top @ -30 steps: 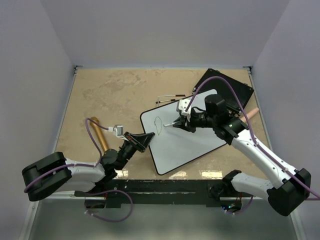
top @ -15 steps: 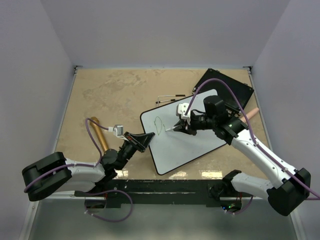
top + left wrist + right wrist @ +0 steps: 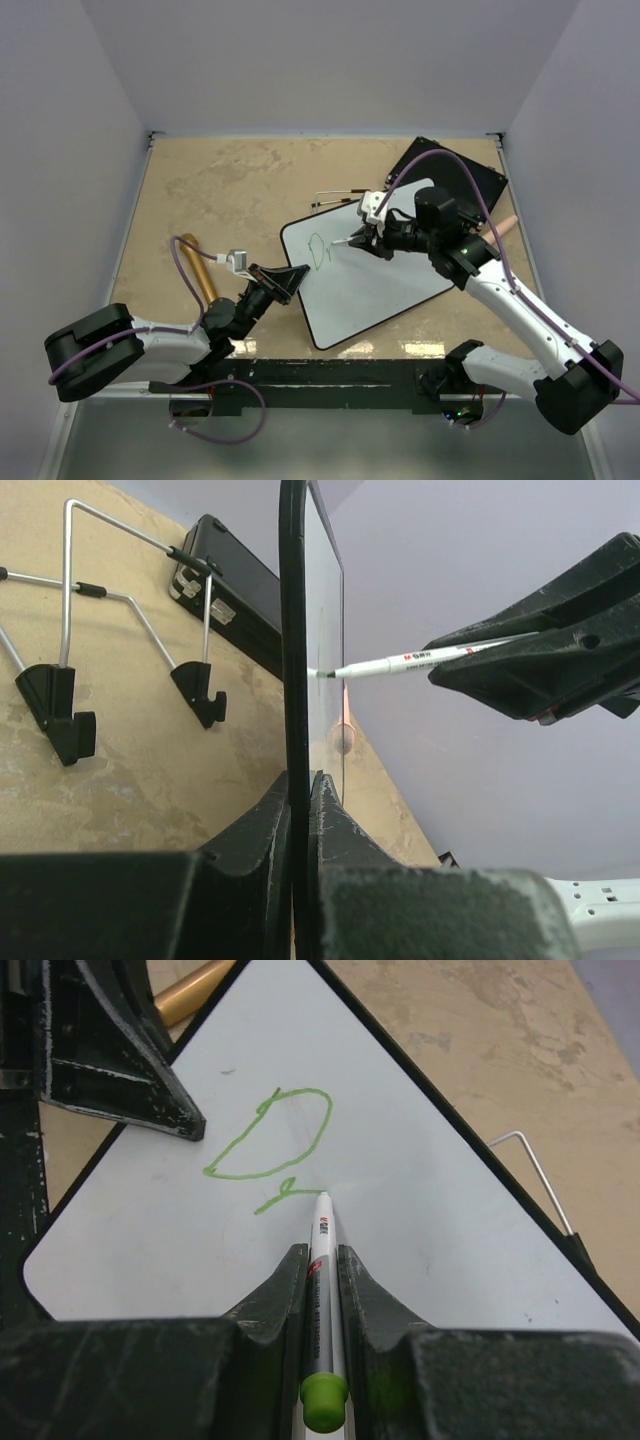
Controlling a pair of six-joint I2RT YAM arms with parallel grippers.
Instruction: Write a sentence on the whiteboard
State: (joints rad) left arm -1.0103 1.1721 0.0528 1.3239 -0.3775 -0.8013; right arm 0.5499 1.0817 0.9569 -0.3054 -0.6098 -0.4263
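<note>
The whiteboard (image 3: 375, 275) lies tilted at the table's middle right, with green marks (image 3: 318, 250) near its left corner. My left gripper (image 3: 290, 280) is shut on the board's left edge, seen edge-on in the left wrist view (image 3: 293, 680). My right gripper (image 3: 372, 240) is shut on a white marker with a green end (image 3: 322, 1300). The marker's tip touches the board (image 3: 450, 1220) just right of a green loop and a short stroke (image 3: 270, 1150). The marker also shows in the left wrist view (image 3: 400, 663).
A black case with latches lies under the whiteboard's far right corner. A wire stand (image 3: 335, 197) lies behind the whiteboard, also in the left wrist view (image 3: 70, 630). A gold cylinder (image 3: 200, 270) lies at left. A pink-tipped object (image 3: 503, 228) lies at right.
My right gripper moved the marker back up on the board, adding a short green stroke right of the loop. The left arm has not moved.
</note>
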